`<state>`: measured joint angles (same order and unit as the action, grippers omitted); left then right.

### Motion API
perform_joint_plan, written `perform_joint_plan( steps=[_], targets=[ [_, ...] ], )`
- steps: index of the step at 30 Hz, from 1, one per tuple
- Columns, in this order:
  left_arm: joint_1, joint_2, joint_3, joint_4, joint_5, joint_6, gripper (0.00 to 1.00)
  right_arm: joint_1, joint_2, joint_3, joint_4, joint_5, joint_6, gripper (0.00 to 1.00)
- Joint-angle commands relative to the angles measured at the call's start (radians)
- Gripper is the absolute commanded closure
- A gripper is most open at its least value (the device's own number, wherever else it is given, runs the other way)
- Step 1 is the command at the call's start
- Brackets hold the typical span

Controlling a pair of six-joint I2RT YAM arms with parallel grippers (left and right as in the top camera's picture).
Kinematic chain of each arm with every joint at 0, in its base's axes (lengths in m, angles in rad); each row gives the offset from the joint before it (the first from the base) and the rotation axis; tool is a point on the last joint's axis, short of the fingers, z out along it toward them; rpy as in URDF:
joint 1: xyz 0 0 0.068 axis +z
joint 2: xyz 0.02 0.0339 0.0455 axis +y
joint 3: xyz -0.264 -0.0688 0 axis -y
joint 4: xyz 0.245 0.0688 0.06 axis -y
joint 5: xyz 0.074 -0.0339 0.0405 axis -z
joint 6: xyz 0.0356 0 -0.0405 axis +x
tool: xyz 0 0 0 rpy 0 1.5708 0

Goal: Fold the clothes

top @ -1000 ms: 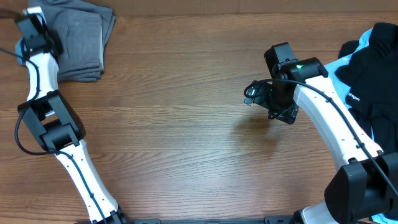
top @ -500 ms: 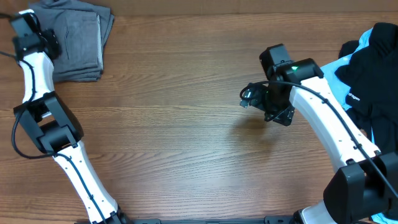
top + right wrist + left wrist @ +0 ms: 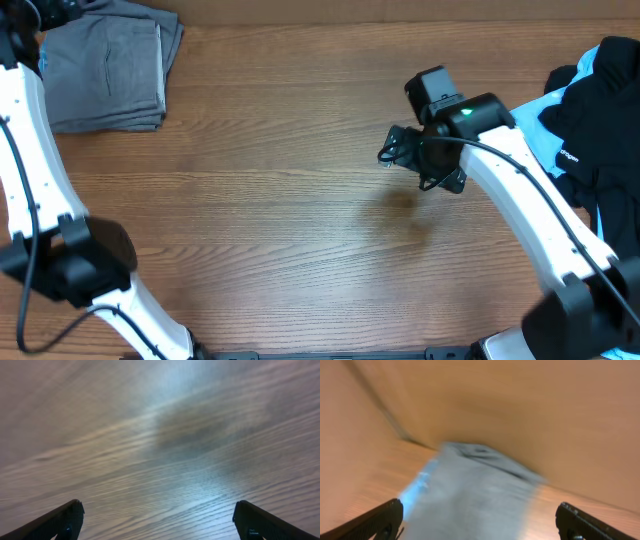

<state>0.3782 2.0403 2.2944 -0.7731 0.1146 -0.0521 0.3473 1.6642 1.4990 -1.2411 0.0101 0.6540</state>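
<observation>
We see the grey shorts [image 3: 105,75] lying folded in a flat, neat stack at the far left corner of the table [image 3: 280,230] and the black and light-blue pieces [image 3: 600,130] crumpled in a heap at its right edge, while our left gripper [image 3: 480,522] and right gripper [image 3: 157,520] both gape wide, holding nothing.

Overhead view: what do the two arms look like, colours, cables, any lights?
Both have white links, black joint housings and a thin black cable running alongside. The right arm shows a small green light near its wrist; the left arm shows none. Wrist views show the left gripper and right gripper with black fingers.
</observation>
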Motion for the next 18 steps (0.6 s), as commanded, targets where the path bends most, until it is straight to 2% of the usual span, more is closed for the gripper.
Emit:
perform_joint_plan(
  steps=[1,3,7,9,13,18],
  targets=[
    [-0.014,-0.124,0.013,-0.112,0.267,-0.114,0.00,0.001,-0.180,0.065,-0.011,0.046,0.001,0.00],
    [-0.020,-0.176,0.013,-0.196,0.321,-0.112,0.00,0.001,-0.239,0.065,-0.034,0.053,0.001,0.00],
    [-0.031,-0.253,0.012,-0.387,0.326,-0.097,0.00,0.001,-0.331,0.048,-0.066,0.076,0.002,0.00],
    [-0.043,-0.282,0.011,-0.467,0.356,-0.056,0.00,0.007,-0.371,0.017,-0.061,0.076,0.006,0.00],
    [-0.084,-0.324,0.011,-0.573,0.384,0.042,0.00,0.061,-0.444,-0.085,-0.039,0.086,0.031,0.00],
    [-0.103,-0.391,-0.002,-0.653,0.372,0.079,0.00,0.162,-0.560,-0.222,-0.019,0.202,0.158,0.00]
  ],
)
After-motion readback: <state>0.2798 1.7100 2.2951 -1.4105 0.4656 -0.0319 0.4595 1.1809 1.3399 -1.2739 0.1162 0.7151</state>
